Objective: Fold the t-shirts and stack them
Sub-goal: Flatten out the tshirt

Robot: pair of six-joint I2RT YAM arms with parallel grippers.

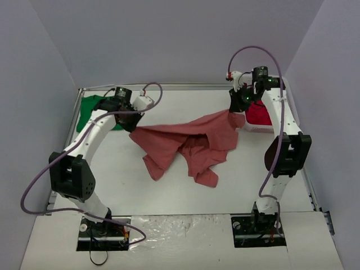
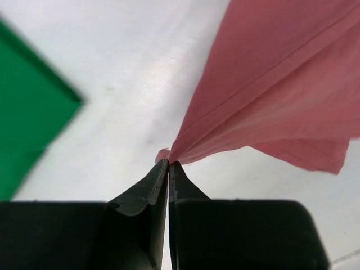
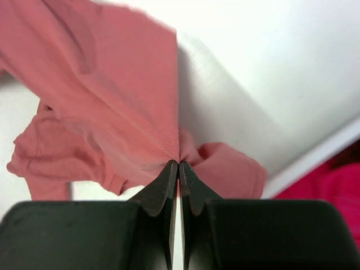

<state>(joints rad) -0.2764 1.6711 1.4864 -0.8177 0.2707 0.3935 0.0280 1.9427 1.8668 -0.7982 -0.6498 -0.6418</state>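
A salmon-pink t-shirt [image 1: 185, 143] hangs stretched between both grippers above the middle of the table, its lower part crumpled on the surface. My left gripper [image 1: 131, 127] is shut on its left edge; the left wrist view shows the fabric [image 2: 270, 90] pinched at the fingertips [image 2: 169, 163]. My right gripper [image 1: 235, 108] is shut on its right edge; the right wrist view shows the cloth [image 3: 112, 95] pinched at the tips [image 3: 179, 164]. A bright green t-shirt [image 1: 93, 109] lies at the far left, also in the left wrist view [image 2: 28, 112]. Crimson-magenta shirts [image 1: 259, 114] lie at the far right.
The crimson shirts sit in a white basket [image 1: 247, 128] at the far right, beside the right arm; a sliver of crimson shows in the right wrist view [image 3: 332, 183]. Grey walls enclose the table on three sides. The table's near edge lies by the arm bases.
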